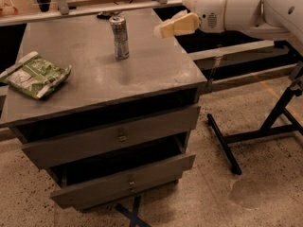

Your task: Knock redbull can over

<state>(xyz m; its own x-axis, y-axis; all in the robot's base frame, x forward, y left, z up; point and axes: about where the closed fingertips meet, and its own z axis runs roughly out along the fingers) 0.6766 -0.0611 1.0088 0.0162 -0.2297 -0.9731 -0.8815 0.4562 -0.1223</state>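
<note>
Nothing of the knock is done yet: the redbull can stands upright on the grey cabinet top, towards its back edge. The gripper hangs over the top's back right corner, at can height, near the can but apart from it; I cannot tell whether it is open or closed. What is left, I judge, is a sideways sweep left into the can. Nearest the camera, 2 drawers sit slightly pulled out. A green snack bag lies at the left edge, well apart. A small dark object lies just behind the can. Nothing stands between gripper and can
</note>
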